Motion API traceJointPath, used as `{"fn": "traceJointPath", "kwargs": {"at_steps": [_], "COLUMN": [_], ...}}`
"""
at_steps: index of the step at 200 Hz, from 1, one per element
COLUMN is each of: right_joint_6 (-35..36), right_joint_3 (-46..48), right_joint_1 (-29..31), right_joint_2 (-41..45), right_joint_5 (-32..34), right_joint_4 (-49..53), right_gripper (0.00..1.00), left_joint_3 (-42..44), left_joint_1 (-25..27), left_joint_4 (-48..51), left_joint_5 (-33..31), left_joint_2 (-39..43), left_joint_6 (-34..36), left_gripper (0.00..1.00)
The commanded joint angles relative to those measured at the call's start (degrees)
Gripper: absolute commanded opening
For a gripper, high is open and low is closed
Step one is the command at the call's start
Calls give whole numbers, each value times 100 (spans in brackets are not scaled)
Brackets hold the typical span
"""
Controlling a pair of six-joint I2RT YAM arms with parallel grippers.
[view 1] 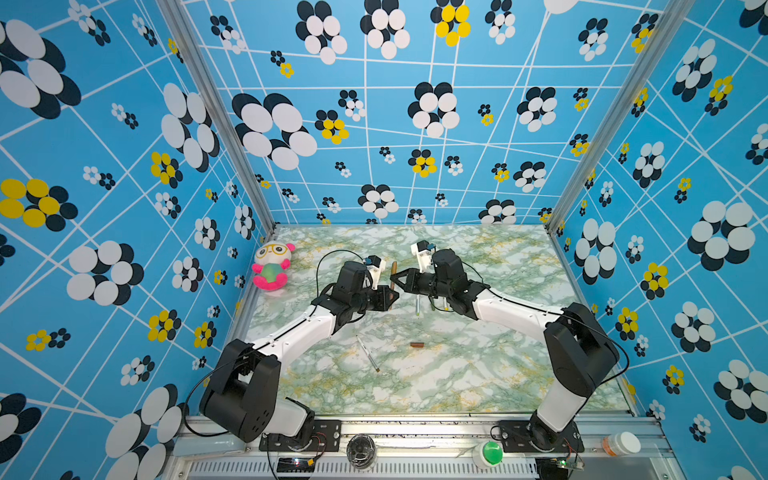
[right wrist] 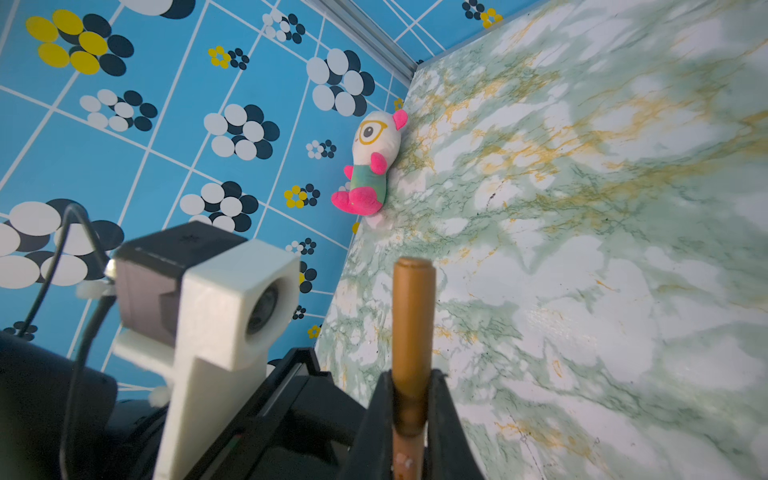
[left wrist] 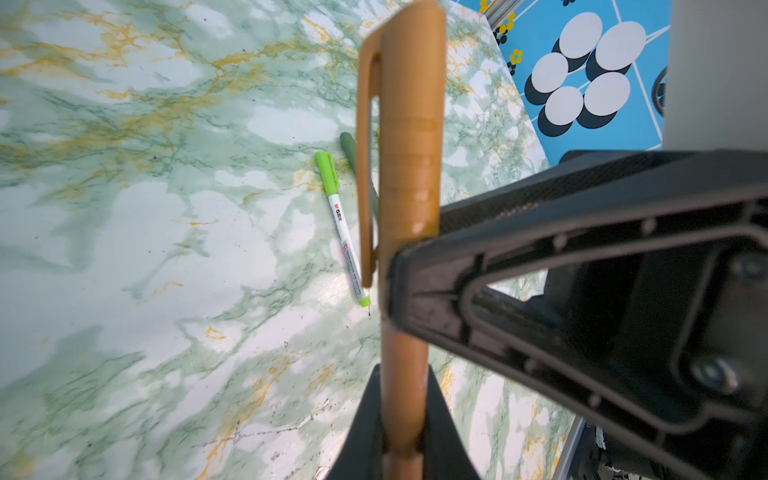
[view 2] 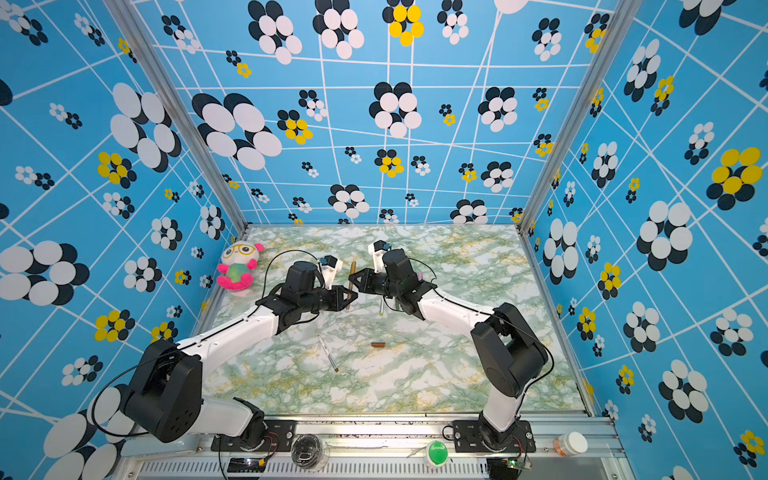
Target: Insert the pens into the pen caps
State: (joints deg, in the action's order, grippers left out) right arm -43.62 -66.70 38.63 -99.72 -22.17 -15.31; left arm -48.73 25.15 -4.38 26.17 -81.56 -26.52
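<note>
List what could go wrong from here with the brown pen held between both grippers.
1. The left gripper clamps the brown pen and the right gripper clamps its brown cap, close together. A slightly misaligned push might jam the cap or twist the pen out of one grip.
2. The lime-green capped pen lies close by, beneath the right gripper. A dropped pen or a low sweep could knock it away.

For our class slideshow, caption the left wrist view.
Left gripper grips the brown pen, right gripper its cap, above a lime-green pen on the marble table.
</note>
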Motion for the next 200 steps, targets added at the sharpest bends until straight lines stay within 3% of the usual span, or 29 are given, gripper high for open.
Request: {"fn": "traceJointPath", "kwargs": {"at_steps": [1,31,68,97,140,200], "right_joint_6": [139,81,236,314,459,433], "right_joint_3": [-58,-487,-1021,-1048,-818,-790], "right_joint_1": [122,-142,-300,-367,-371,-278], "right_joint_2": [187,349,553,772,842,533], "right_joint_5": [-1150,-883,-673,-445,-209,-410], "right_joint_4": [1402,1411,1748,1892,2075,1891], "right_gripper": [0,0,29,38,42,44], "left_joint_3": [-87,20,131,140,121,-73], "left_joint_1": [-177,-6,171,270,372,544], "left_joint_4": [-1747,-1338,-845,-556,-527,-493], "left_joint_5": [-875,-1066,-1283,-1425,-1371,-1076], "left_joint_2": [297,368,395,378,357,248], "left_joint_6": [-168,-233,-442,-550,-623,-628], "left_gripper": [0,0,0,0,0,0]}}
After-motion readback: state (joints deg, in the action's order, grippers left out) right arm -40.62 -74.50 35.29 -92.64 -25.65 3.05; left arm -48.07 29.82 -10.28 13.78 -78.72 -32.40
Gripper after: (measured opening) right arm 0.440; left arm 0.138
